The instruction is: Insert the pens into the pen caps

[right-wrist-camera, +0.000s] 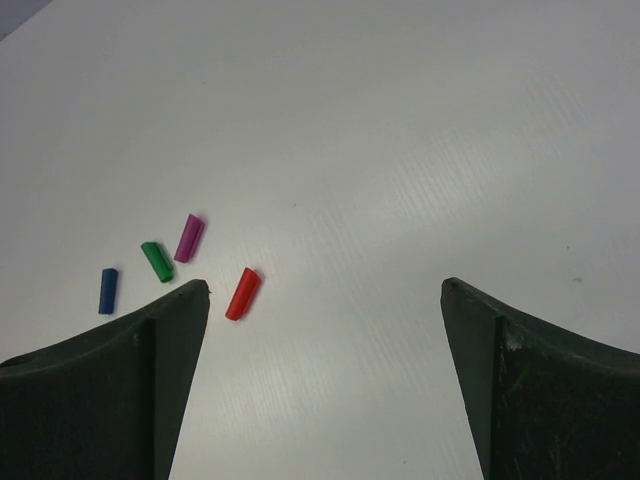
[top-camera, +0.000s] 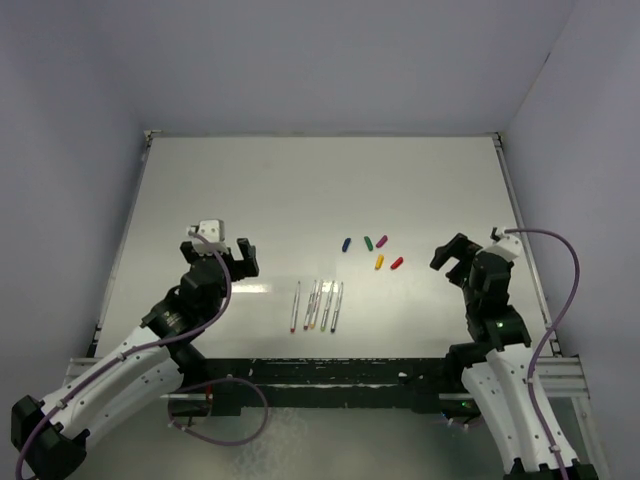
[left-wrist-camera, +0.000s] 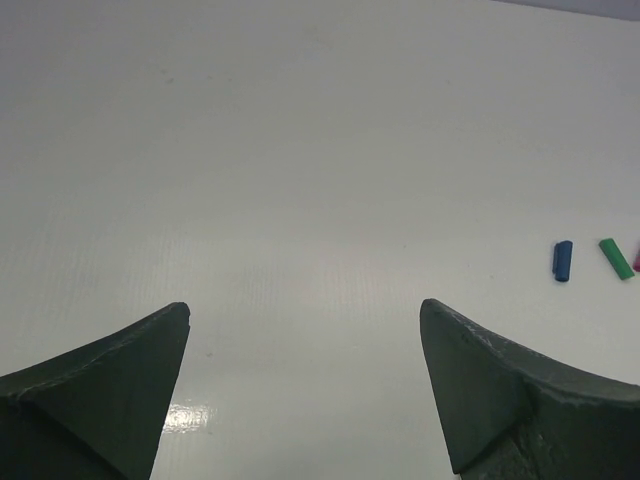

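Several thin whitish pens [top-camera: 318,306] lie side by side near the table's front middle. Five small caps lie behind them: blue cap [top-camera: 346,243], green cap [top-camera: 368,242], purple cap [top-camera: 382,241], yellow-orange cap [top-camera: 379,262], red cap [top-camera: 397,263]. My left gripper [top-camera: 226,250] is open and empty, left of the pens; its wrist view shows the blue cap [left-wrist-camera: 563,260] and green cap [left-wrist-camera: 616,258] far right. My right gripper [top-camera: 453,256] is open and empty, right of the caps; its view shows the red cap [right-wrist-camera: 243,293], purple cap [right-wrist-camera: 189,238], green cap [right-wrist-camera: 157,261] and blue cap [right-wrist-camera: 108,290].
The white table [top-camera: 320,190] has raised edges at left, back and right, with grey walls around. A black rail runs along the near edge [top-camera: 330,375] between the arm bases.
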Action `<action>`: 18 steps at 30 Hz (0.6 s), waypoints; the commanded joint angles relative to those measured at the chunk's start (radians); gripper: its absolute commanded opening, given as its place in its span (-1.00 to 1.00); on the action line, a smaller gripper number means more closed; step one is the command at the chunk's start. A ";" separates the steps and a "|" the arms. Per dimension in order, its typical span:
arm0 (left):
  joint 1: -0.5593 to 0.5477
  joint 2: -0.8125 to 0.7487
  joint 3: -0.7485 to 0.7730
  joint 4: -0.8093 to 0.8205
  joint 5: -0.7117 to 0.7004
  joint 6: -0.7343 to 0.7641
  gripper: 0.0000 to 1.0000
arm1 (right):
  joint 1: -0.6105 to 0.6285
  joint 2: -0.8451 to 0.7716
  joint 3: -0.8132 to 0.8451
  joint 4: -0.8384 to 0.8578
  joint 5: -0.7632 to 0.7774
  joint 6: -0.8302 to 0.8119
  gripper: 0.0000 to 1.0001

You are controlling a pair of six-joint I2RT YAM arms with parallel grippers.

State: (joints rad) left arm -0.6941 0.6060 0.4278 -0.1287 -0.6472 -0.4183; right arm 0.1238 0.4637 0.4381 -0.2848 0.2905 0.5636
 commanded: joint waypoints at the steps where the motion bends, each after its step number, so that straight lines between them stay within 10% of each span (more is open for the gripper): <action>1: 0.001 -0.009 0.036 0.039 0.123 0.063 0.98 | -0.001 0.031 0.017 0.032 0.022 0.000 1.00; 18: -0.001 0.095 0.135 -0.143 0.365 0.030 0.98 | -0.001 0.033 -0.002 0.067 0.054 0.046 1.00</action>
State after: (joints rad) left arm -0.6941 0.7078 0.5369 -0.2504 -0.3489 -0.3580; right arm 0.1242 0.4953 0.4358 -0.2604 0.3008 0.5812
